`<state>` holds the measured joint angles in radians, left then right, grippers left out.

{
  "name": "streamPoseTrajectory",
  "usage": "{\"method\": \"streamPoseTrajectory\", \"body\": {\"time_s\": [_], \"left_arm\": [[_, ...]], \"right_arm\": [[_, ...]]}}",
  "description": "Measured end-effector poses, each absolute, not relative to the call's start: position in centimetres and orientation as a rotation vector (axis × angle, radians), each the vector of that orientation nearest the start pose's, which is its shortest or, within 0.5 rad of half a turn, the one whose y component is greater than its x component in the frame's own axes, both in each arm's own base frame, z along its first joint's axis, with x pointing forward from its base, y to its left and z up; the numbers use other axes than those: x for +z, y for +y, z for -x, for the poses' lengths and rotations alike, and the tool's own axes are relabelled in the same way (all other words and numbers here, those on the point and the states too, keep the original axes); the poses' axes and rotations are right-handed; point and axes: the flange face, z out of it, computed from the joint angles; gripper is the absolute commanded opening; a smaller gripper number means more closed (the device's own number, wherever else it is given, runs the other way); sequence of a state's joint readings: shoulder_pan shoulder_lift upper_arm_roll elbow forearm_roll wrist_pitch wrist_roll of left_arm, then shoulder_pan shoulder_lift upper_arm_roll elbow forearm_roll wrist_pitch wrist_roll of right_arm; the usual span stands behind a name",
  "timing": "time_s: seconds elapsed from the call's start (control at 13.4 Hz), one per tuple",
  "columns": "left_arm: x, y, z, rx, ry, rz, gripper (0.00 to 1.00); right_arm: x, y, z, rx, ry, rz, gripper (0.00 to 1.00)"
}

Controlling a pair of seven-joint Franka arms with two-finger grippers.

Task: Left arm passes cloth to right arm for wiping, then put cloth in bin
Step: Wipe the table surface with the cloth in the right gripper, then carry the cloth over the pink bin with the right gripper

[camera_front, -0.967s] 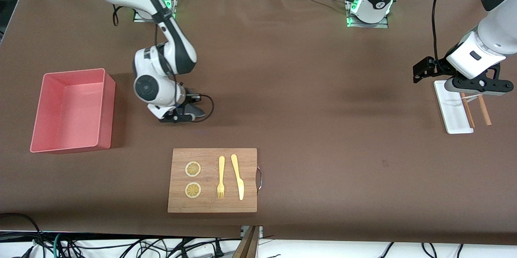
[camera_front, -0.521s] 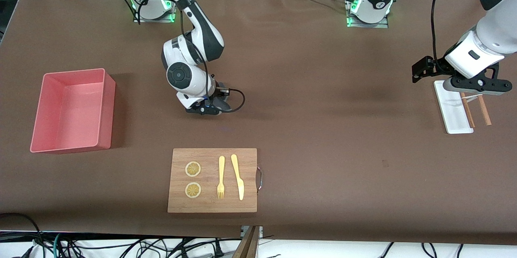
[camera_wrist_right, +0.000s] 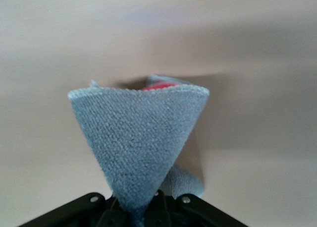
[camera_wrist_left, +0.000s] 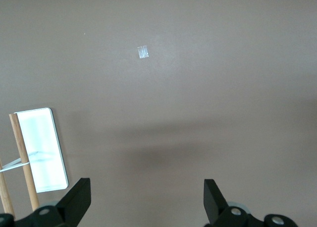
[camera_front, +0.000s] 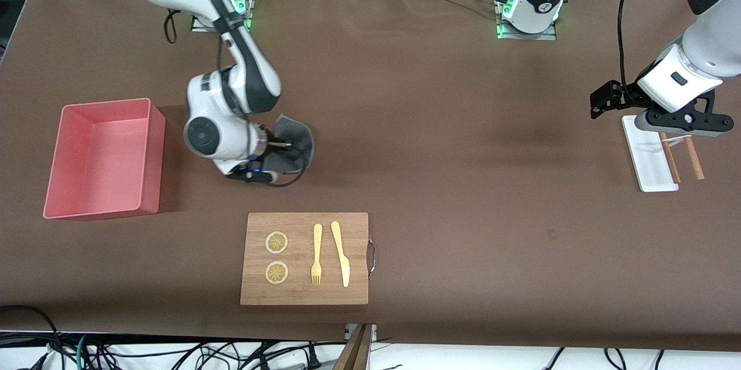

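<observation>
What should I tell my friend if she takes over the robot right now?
Right tool: shut on the cloth, low over the table between the bin and the cutting board.
Left tool: open, holding nothing, waiting over the white tray at its own end of the table.
Done: the cloth is in the right arm's grip.
Left: finish wiping, then drop the cloth in the bin, which holds nothing.

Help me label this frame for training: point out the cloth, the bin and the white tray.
cloth (camera_front: 295, 141): front view, on the grey fold beside the right arm's wrist.
bin (camera_front: 151, 156): front view, on its pink side wall.
white tray (camera_front: 648, 158): front view, on its bare flat surface.
</observation>
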<state>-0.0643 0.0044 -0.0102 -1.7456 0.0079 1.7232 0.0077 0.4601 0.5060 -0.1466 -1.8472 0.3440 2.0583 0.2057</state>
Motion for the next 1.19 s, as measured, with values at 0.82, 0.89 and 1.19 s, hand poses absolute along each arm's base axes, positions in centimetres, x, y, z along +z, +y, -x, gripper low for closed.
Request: {"method": "streamPoseTrajectory", "body": {"time_s": [0.82,0.89,1.19], "left_arm": [[55.5,-4.3,-56.1,0.028,0.136,3.130,1.00],[55.5,-4.3,-56.1,0.028,0.136,3.130,1.00],[55.6,-4.3,-56.1,0.024,0.137,3.130,1.00]], "right_arm": [[25.4,-1.6,-59.4,0.526,-0.184,2.940,0.00],[27.1,-1.9,-59.8,0.560,-0.189,2.926,0.00],[35.4,-4.3,-61.1,0.659,-0.200,2.929,0.00]]}}
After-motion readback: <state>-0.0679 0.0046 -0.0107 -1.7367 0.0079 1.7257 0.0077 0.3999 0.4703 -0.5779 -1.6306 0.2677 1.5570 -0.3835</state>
